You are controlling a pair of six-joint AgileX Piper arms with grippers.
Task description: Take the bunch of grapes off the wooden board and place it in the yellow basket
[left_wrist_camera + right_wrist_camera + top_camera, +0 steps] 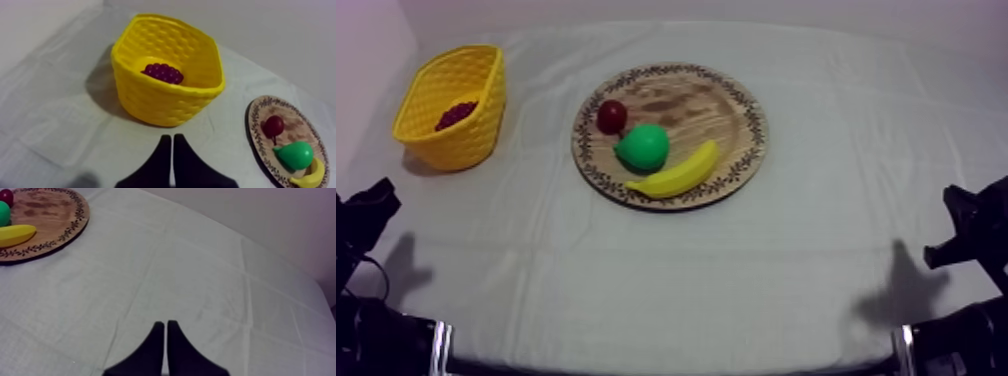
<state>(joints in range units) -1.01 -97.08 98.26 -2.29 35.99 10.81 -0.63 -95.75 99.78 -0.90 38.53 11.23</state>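
A dark purple bunch of grapes (456, 114) (163, 73) lies inside the yellow basket (431, 138) (165, 102) at the far left of the table. The round wooden board (728, 112) (295, 120) (50, 218) sits mid-table, carrying a small red fruit (612, 116) (273, 126), a green pear (642, 148) (295, 155) and a banana (678, 174) (15, 234). My left gripper (172, 142) is shut on nothing, over the cloth just short of the basket. My right gripper (165, 328) is shut on nothing above bare cloth, well away from the board. Both arms are at the table's near corners.
Grey-white cloth (736, 270) covers the table, with creases across it. A pale wall stands behind the far edge. Open cloth lies between the basket and the board and across the whole front.
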